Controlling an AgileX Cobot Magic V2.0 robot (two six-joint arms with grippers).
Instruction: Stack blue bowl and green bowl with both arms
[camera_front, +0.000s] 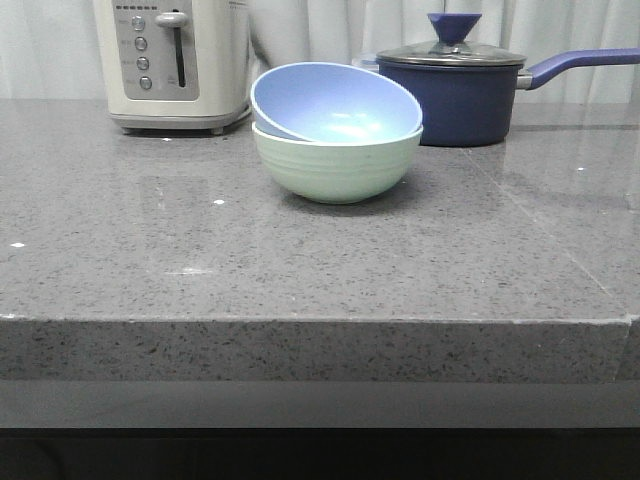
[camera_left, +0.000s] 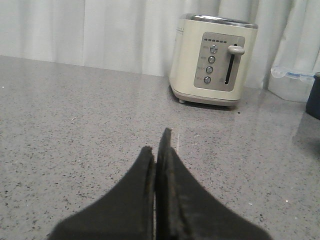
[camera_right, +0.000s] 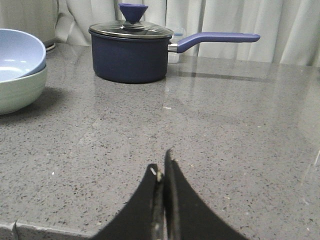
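The blue bowl (camera_front: 335, 102) sits tilted inside the green bowl (camera_front: 336, 167) on the grey counter, at the middle back in the front view. Both also show in the right wrist view, the blue bowl (camera_right: 17, 55) resting in the green bowl (camera_right: 20, 90). No arm shows in the front view. My left gripper (camera_left: 157, 145) is shut and empty, low over bare counter, far from the bowls. My right gripper (camera_right: 161, 167) is shut and empty near the counter's front edge, well to the right of the bowls.
A cream toaster (camera_front: 175, 60) stands at the back left, also in the left wrist view (camera_left: 212, 60). A navy lidded saucepan (camera_front: 455, 85) with a long handle stands at the back right, also in the right wrist view (camera_right: 131, 50). The counter's front edge (camera_front: 320, 322) runs across.
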